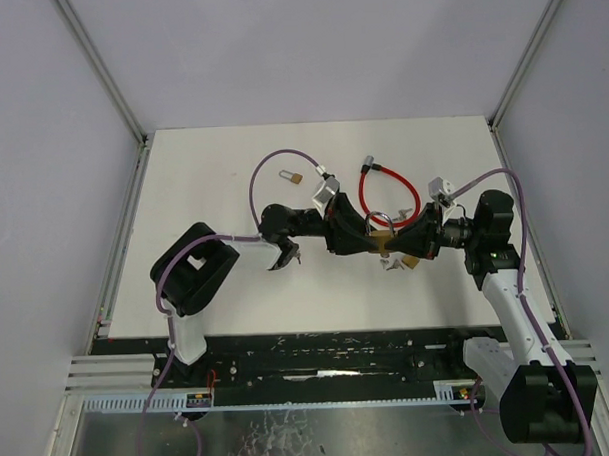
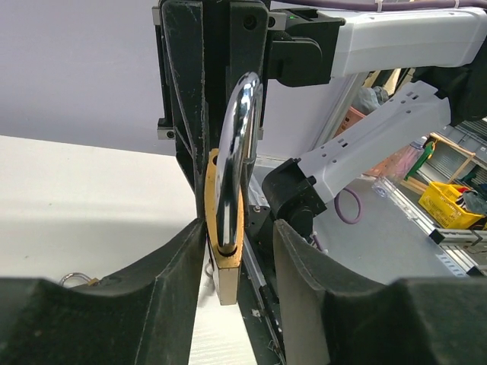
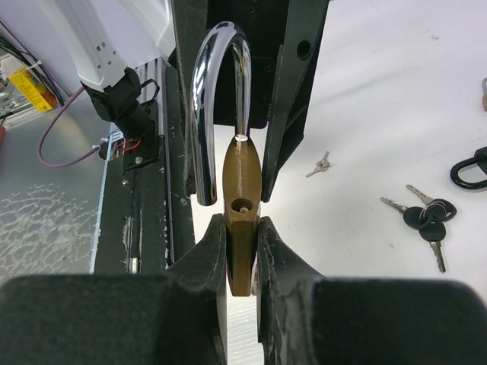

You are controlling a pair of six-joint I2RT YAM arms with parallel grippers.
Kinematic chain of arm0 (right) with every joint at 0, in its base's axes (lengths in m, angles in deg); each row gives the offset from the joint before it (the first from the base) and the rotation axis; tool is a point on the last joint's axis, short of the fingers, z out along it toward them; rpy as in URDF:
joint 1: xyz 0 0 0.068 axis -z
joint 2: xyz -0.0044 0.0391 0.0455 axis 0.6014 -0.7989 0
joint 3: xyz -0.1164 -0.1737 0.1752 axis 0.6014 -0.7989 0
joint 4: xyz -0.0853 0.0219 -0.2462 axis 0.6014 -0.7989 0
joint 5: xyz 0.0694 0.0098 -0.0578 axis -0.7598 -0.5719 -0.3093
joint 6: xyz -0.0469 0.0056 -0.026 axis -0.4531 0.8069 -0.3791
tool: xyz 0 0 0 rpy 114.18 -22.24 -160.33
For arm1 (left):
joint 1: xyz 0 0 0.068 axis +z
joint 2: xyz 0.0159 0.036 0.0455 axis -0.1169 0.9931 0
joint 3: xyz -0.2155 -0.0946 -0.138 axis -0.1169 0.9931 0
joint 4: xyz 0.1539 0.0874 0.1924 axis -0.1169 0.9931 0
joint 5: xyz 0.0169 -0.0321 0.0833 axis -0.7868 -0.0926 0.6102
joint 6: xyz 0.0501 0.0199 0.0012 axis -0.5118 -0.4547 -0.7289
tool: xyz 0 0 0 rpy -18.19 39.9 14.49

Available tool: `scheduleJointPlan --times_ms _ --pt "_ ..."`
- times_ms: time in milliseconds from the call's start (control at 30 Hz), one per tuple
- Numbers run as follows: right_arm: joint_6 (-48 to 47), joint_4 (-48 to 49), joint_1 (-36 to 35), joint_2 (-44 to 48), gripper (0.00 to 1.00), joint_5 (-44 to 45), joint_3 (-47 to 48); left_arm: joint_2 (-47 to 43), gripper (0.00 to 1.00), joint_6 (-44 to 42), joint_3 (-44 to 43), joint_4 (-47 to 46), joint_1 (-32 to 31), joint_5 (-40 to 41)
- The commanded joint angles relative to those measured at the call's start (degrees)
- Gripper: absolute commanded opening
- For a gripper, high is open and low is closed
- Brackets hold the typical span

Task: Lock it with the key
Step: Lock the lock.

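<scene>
One surface: white, and we see every loose item here but the brass padlock lying on it.
Two arms: the left arm and the right arm reach in from the near edge, and we see them meet fingertip to fingertip over the middle of the surface.
Left jaws: the left gripper stands partly open around the brass padlock. We see one finger close against the brass and a clear gap before the other, so we count nothing gripped on this side.
Right jaws: the right gripper is pressed closed on the padlock's brass body, with a finger on each flat side.
Red cable lock: a loop lying on the surface just beyond the two grippers, toward the far edge.
Brass padlock: the task's thing, held over the middle of the surface between the two grippers. One leg of its chrome shackle sits in the body. The other ends free beside the body, and we see a round hole in the brass.
Keys: a black-headed bunch lying flat on the surface, apart from both grippers.
Small padlock: on the surface beyond the left arm.
Single key: alone on the surface, between the padlock and the bunch in the right wrist view.
</scene>
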Motion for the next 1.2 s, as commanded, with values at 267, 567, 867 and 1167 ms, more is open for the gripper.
scheduleJointPlan --times_ms 267,567,867,1167 --pt "-2.4 1.8 -0.8 1.1 0.02 -1.1 1.5 1.4 0.37 -0.6 -3.1 -3.2 -1.2 -3.5" --pt "-15.4 -12.5 -0.9 1.7 0.33 1.2 4.5 -0.6 0.0 -9.6 -3.2 4.9 -1.5 -5.6" --pt "-64.8 -64.1 -0.8 0.6 0.94 23.1 22.1 -10.3 0.0 -49.0 -10.1 59.3 -1.5 0.5" --pt "-70.7 -71.1 -1.1 -0.4 0.94 18.1 26.8 -12.3 0.0 -66.4 -10.9 73.1 -3.5 3.2"
